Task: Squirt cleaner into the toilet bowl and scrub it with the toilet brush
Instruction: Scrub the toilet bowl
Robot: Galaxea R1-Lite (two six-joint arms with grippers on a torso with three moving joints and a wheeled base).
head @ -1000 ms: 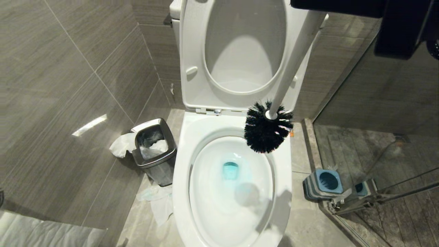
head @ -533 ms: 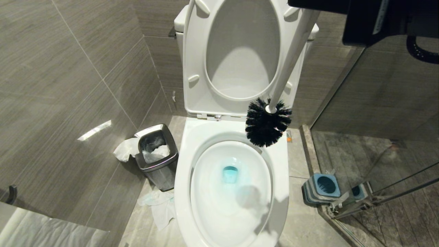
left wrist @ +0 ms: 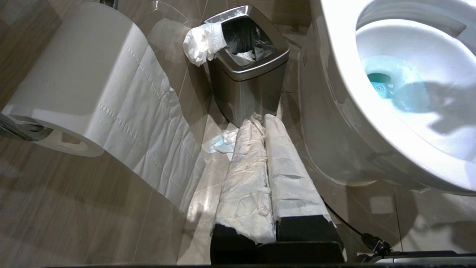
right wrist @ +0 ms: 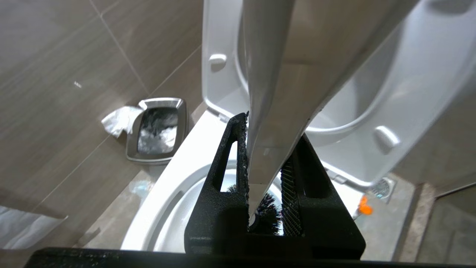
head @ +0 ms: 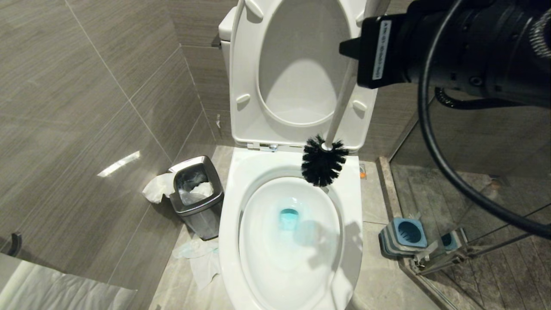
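Observation:
The toilet bowl [head: 230,224] stands open, with blue-tinted water [head: 289,217] at its bottom. My right gripper [head: 354,48] comes in from the upper right, shut on the white handle [head: 340,107] of the toilet brush. In the right wrist view the handle [right wrist: 267,111] runs between the black fingers [right wrist: 227,156]. The black bristle head [head: 323,162] hangs over the bowl's back right rim. My left gripper [left wrist: 260,120] is shut with nothing in it. Its paper-wrapped fingers sit low beside the outside of the bowl [left wrist: 334,123].
The seat and lid [head: 245,77] stand upright against the cistern. A steel waste bin [head: 196,189] with tissue is left of the toilet, and more tissue [head: 200,258] lies on the floor. The blue-topped brush holder [head: 404,234] stands right, by the glass shower door [head: 473,241]. A toilet roll [left wrist: 74,82] hangs by my left arm.
My right arm has dropped into the head view, bringing the gripper lower. The brush handle stands steeper and the bristle head has shifted left over the bowl's back rim. The view tilted slightly early on.

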